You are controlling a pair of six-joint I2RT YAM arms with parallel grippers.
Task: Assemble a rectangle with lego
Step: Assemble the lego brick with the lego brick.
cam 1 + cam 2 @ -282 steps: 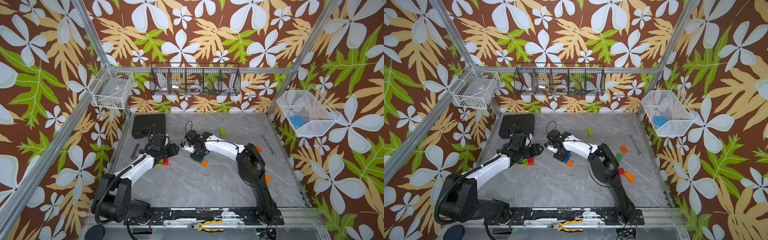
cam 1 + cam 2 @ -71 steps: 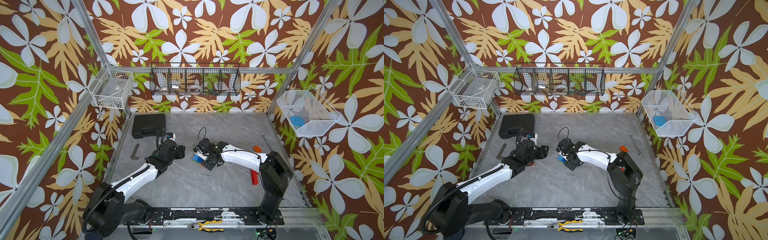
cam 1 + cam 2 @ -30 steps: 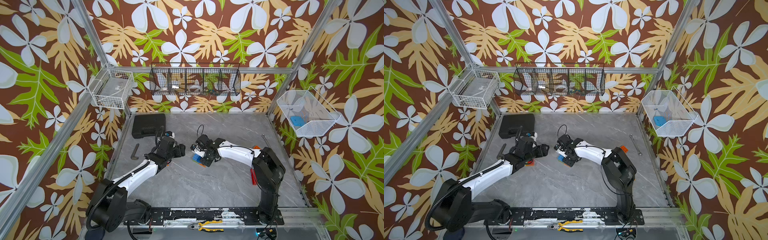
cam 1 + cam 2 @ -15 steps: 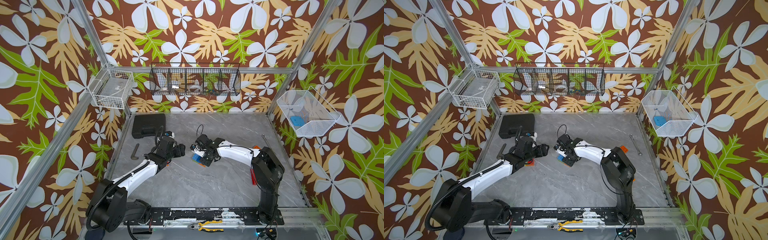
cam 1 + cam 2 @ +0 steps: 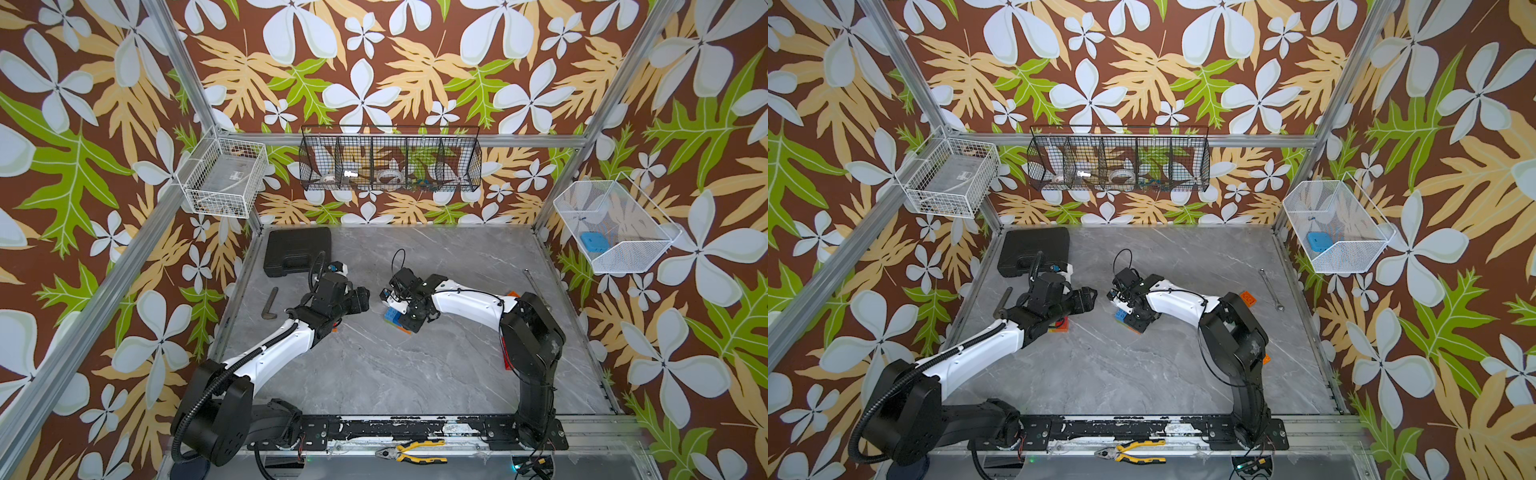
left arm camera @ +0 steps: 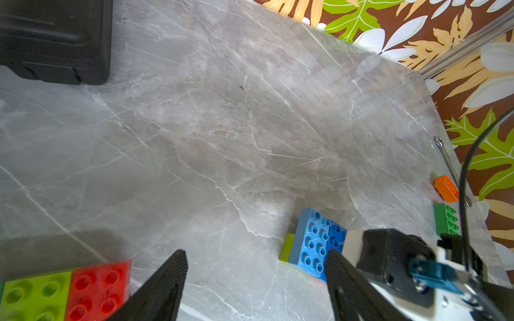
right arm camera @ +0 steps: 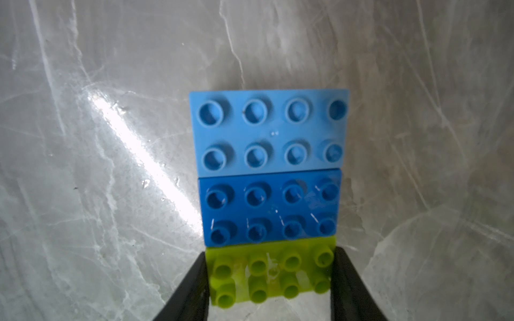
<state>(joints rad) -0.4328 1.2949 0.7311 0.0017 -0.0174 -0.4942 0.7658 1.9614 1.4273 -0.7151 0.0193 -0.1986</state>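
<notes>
Right wrist: right hand (image 7: 271,257) grips lime brick (image 7: 272,273) (blue bricks (image 7: 269,205) adjoining).

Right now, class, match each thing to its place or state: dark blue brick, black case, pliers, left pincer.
Things:
1 dark blue brick
2 black case
3 pliers
4 left pincer

Places or states:
a open, holding nothing
b on the front frame
c between the light blue brick and the lime brick
d far corner of the table, left arm's side

Pairs: 1-c, 2-d, 3-b, 4-a
</notes>
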